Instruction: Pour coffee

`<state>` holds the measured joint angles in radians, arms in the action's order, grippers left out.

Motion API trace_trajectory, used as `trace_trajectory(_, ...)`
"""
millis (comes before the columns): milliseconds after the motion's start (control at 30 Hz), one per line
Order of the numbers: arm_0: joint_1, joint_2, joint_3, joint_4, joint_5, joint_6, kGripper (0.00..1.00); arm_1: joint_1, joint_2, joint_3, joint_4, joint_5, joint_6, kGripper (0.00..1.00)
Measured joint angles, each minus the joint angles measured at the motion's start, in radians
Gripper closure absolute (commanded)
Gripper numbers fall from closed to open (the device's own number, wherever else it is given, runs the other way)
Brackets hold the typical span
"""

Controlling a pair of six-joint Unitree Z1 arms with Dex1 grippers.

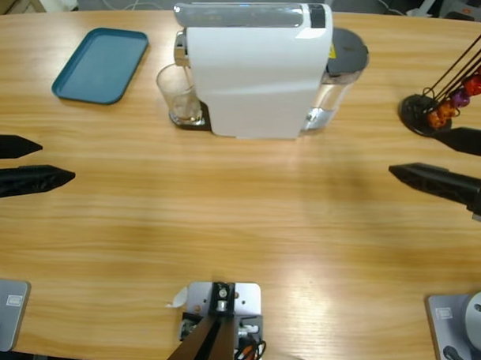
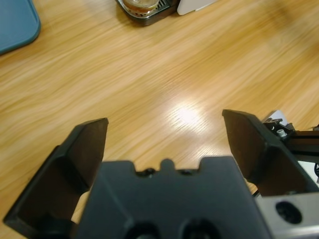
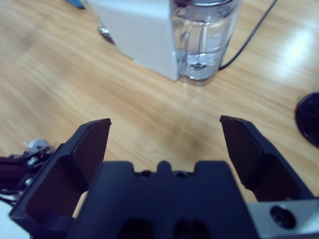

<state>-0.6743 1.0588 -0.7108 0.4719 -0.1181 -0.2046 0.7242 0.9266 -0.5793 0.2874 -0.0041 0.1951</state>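
A: Grippers?
B: Left gripper (image 1: 47,162) and right gripper (image 1: 419,157): jaws wide apart, nothing held, over bare table (image 1: 239,227).
A: Coffee?
B: Coffee (image 1: 184,112): shallow layer in glass (image 1: 179,92), under white machine's (image 1: 256,70) spout.

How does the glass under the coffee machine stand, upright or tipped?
Upright. The clear glass stands on the coffee machine drip tray, mouth up, a shallow brown layer at its bottom.

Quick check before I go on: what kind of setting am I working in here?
Probably a lab or office coffee station on a long wooden table: a white capsule coffee machine with a clear glass under its spout, a capsule rack and a teal tray.
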Motion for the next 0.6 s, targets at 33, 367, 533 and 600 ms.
trace_trajectory(33, -0.005, -0.004, 0.001, -0.002, 0.0, 0.0, 0.0, 0.0, 0.0, 0.003, -0.009, -0.009, -0.001, 0.0)
trace_trajectory(367, -0.033, -0.021, 0.005, -0.008, -0.014, -0.001, 0.0, 0.0, -0.07, 0.044, -0.127, -0.09, -0.121, 0.0)
trace_trajectory(533, -0.033, -0.057, 0.056, -0.123, 0.033, 0.003, 0.0, 0.0, -0.077, 0.055, -0.167, -0.08, -0.16, 0.0)
trace_trajectory(600, -0.028, -0.066, 0.066, -0.197, 0.08, 0.038, 0.0, 0.0, -0.071, 0.062, -0.176, -0.08, -0.164, 0.0)
